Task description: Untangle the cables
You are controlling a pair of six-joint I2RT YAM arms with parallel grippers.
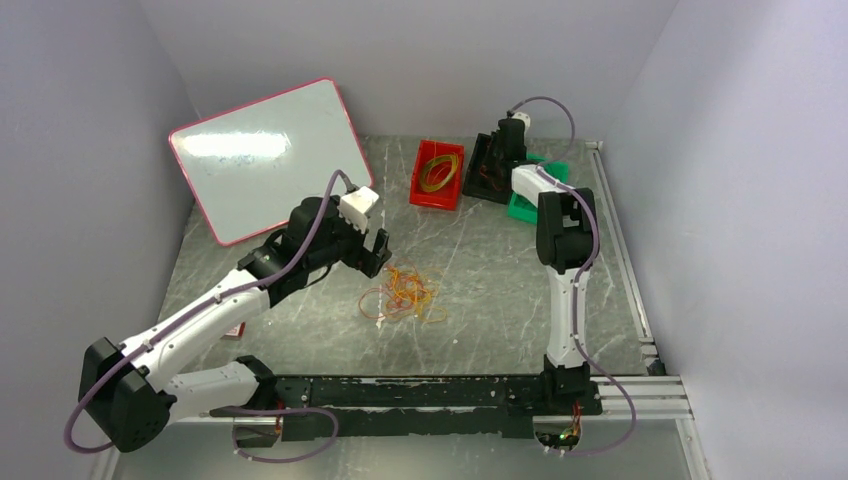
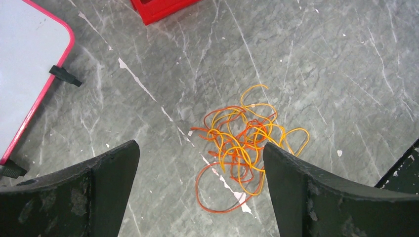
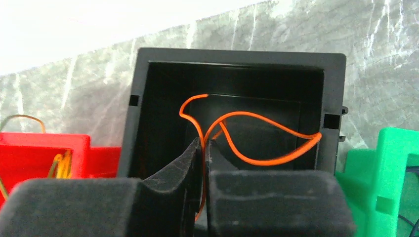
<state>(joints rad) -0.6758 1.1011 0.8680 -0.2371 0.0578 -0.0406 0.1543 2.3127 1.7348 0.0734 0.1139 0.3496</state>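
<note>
Cables [image 1: 405, 293] lie in a loose yellow and orange-red tangle near the middle of the grey marbled surface [image 1: 500, 270], in front of the bins.

At far left a pink-rimmed whiteboard [image 1: 262, 155] stands tilted by the wall. To its right the left tool [image 1: 372, 250] hangs just left of the tangle, apart from it. Seen from the left wrist, the left tool [image 2: 200, 147] is spread wide with nothing between its dark fingers [image 2: 113, 173]. The cables [image 2: 244, 143] lie on the surface beyond, nearer the right finger, their loops crossing one another. The whiteboard [image 2: 24, 64] shows at upper left there, and a red bin [image 2: 158, 7] at the top edge.

Further right, at the back, the red bin [image 1: 418, 180] holds yellow loops [image 1: 441, 172]. Just beside it is a black bin [image 1: 485, 175], and the right tool [image 1: 503, 145] reaches into it. From the right wrist, the right tool [image 3: 203, 145] is pressed together, pinching one orange cable [image 3: 317, 135]. That cable runs up between the fingers and curls in a loop inside the black bin [image 3: 237, 55]. The red bin [image 3: 44, 143] sits to the left there, and a green bin [image 3: 380, 163] to the right.

From above, the green bin [image 1: 523, 205] lies just right of the black one, partly hidden by the right arm.
</note>
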